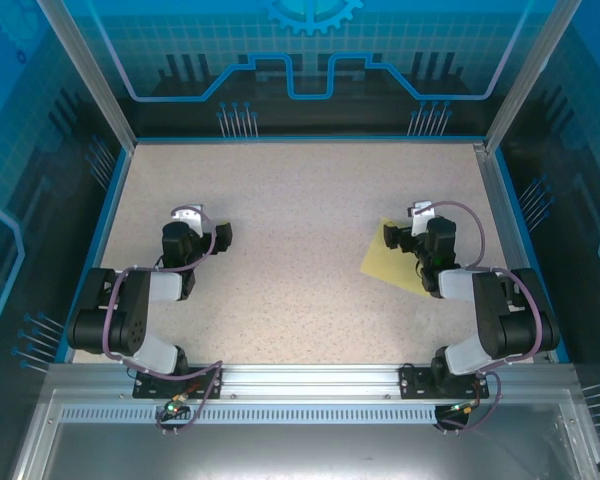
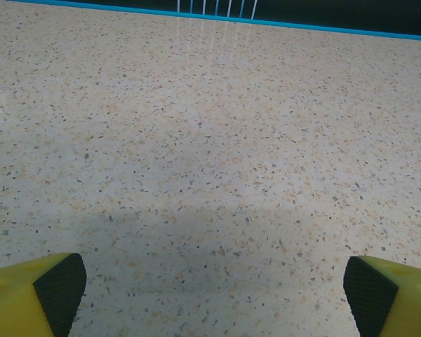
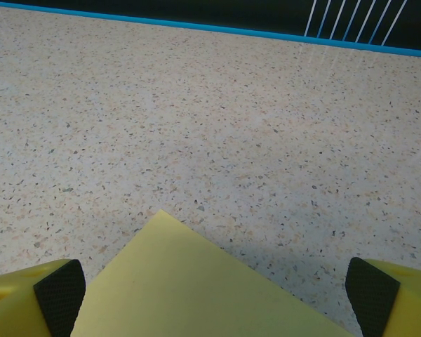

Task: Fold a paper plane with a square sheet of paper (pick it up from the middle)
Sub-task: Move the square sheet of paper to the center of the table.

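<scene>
Speckled beige worktop [image 1: 300, 250], blue-edged; lying flat on its right side, one pale-yellow square sheet of paper [image 1: 390, 263].

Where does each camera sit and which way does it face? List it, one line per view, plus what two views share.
Top external: above and behind the arms, looking down on the table; both arms, left gripper and right gripper show.
Left wrist: low, facing forward across the tabletop to the blue edge; its wide-apart fingertips show.
Right wrist: low, facing forward; its fingertips flank a corner of the square sheet of paper.
Shared: top external and right wrist both show that sheet.
</scene>
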Motion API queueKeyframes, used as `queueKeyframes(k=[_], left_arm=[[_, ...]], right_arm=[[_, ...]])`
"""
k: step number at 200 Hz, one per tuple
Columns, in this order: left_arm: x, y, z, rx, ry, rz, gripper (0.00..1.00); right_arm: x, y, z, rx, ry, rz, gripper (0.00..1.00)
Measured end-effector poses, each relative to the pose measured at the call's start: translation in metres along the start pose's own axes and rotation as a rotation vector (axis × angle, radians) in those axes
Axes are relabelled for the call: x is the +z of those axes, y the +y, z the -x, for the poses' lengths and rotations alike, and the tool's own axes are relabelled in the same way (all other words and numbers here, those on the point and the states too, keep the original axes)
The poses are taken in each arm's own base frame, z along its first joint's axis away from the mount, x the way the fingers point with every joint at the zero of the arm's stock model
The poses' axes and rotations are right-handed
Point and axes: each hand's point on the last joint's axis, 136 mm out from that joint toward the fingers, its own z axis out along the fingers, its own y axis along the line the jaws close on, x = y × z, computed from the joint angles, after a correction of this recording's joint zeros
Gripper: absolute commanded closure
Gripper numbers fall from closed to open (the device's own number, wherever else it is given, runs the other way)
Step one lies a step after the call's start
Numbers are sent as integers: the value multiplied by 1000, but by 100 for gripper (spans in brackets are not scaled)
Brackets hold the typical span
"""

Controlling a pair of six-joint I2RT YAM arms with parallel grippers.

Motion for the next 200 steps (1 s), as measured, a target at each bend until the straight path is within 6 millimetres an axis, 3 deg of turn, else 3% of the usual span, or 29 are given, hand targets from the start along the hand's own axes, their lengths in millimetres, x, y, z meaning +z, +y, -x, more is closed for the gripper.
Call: queueKeyframes(k=[146, 200], left_arm=[[0, 0, -1, 0, 4, 0, 1], [-2, 0, 0, 0, 9, -1, 1]], right_arm=[[0, 0, 0, 0, 0, 0, 1], [-3, 8, -2, -21, -16, 51, 1]])
